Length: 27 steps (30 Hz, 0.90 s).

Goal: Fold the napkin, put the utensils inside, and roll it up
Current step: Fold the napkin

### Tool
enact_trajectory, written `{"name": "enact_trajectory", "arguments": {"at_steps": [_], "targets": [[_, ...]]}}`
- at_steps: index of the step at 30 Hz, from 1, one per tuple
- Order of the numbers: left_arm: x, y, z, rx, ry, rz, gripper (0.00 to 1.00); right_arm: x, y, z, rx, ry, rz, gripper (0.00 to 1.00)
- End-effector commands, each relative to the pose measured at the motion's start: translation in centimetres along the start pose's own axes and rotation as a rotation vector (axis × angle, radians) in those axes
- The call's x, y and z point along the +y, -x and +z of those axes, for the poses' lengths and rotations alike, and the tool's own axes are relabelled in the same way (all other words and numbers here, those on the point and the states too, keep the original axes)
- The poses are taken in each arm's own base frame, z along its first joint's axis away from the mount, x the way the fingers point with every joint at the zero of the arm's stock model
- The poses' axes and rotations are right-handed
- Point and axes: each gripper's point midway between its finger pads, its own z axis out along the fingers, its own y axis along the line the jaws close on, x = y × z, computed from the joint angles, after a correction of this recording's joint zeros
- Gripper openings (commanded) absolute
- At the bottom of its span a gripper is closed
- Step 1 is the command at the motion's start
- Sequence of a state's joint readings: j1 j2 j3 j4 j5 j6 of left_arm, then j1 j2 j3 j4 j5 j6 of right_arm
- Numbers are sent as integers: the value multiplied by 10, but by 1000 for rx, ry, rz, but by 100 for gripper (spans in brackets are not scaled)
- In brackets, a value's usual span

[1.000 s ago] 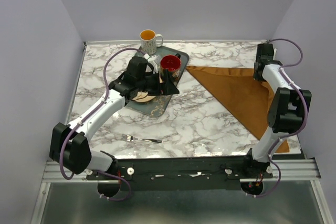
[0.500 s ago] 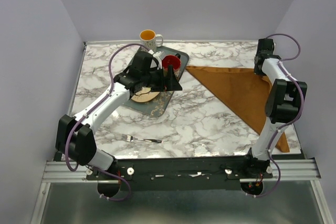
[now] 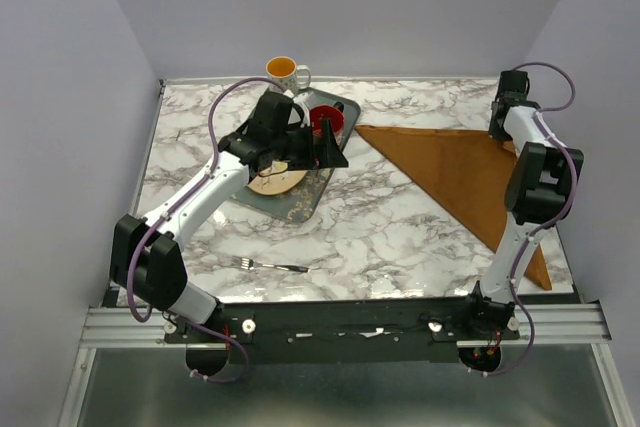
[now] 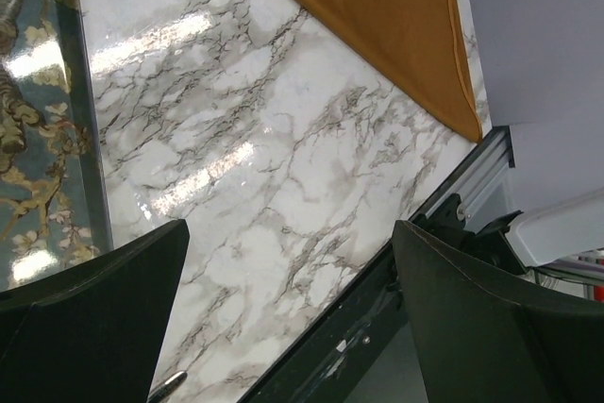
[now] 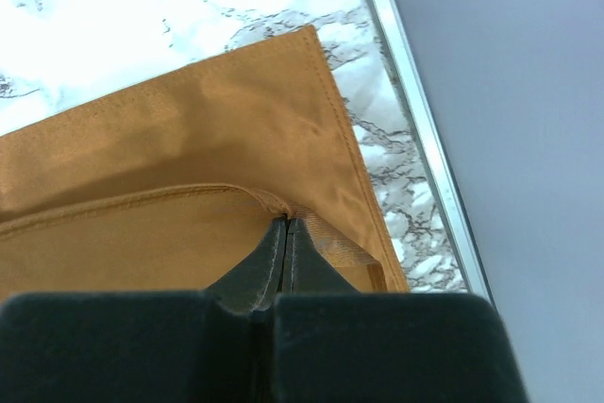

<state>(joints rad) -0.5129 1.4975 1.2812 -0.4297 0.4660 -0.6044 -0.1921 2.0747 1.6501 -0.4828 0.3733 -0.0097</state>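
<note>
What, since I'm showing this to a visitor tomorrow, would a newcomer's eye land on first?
The rust-brown napkin, folded into a big triangle on the right of the marble table, with the right gripper pinched shut on its hem at the far corner. Next, the left gripper, wide open over the right edge of the dark green tray, and the lone fork lying near the front edge.
</note>
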Motion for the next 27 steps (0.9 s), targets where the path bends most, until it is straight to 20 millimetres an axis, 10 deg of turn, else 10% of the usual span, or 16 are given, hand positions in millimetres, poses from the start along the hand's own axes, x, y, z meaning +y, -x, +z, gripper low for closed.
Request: {"name": "enact_trajectory", "arguments": {"at_steps": [1, 27], "targets": [[-7, 12, -5, -25, 7, 24, 99, 7, -2, 16, 23, 44, -24, 1], [-9, 19, -7, -46, 17, 27, 99, 3, 6, 39, 42, 47, -9, 1]]}}
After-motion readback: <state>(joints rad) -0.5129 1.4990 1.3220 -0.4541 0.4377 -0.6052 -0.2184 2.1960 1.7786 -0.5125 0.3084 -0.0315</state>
